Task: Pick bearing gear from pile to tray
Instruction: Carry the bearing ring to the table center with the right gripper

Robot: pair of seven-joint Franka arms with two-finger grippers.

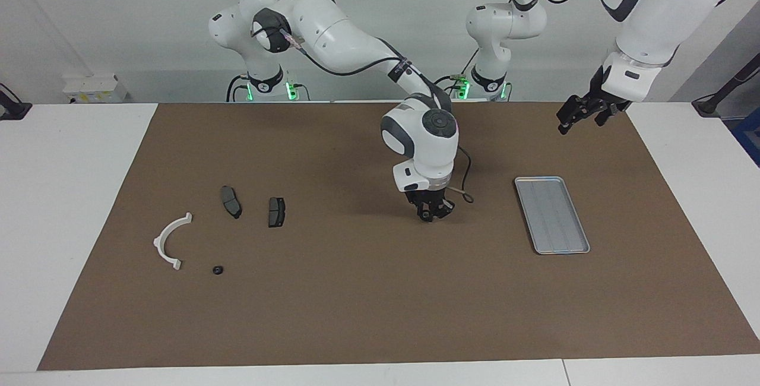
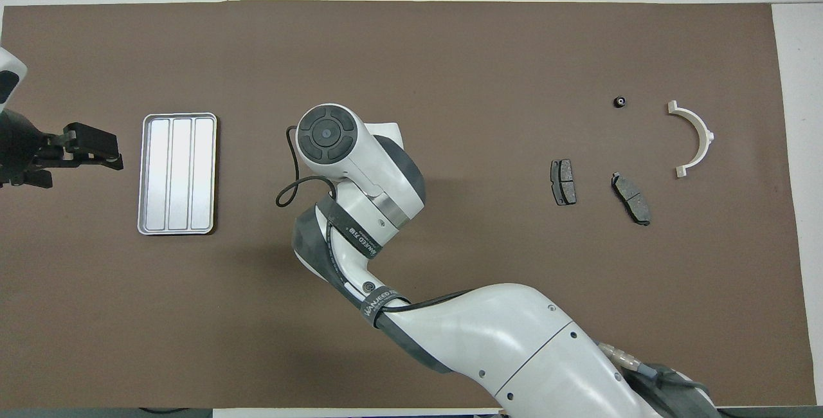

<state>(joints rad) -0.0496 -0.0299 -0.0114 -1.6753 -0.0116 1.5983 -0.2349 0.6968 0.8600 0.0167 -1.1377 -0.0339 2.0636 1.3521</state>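
Well apart: tiny round black gear (image 1: 218,269) beside curved white bracket (image 1: 170,241), flat ribbed silver tray (image 1: 551,214). Between them, right gripper (image 1: 433,214) over brown mat (image 1: 356,303), grip unreadable. Left gripper (image 1: 585,114) waiting aloft near tray, open and empty.

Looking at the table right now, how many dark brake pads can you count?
2. One brake pad lies beside the other brake pad, which sits nearer the white bracket. None appears hidden.

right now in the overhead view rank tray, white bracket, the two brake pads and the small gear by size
1. tray
2. white bracket
3. brake pads, which look alike, so no ranking between them
4. gear
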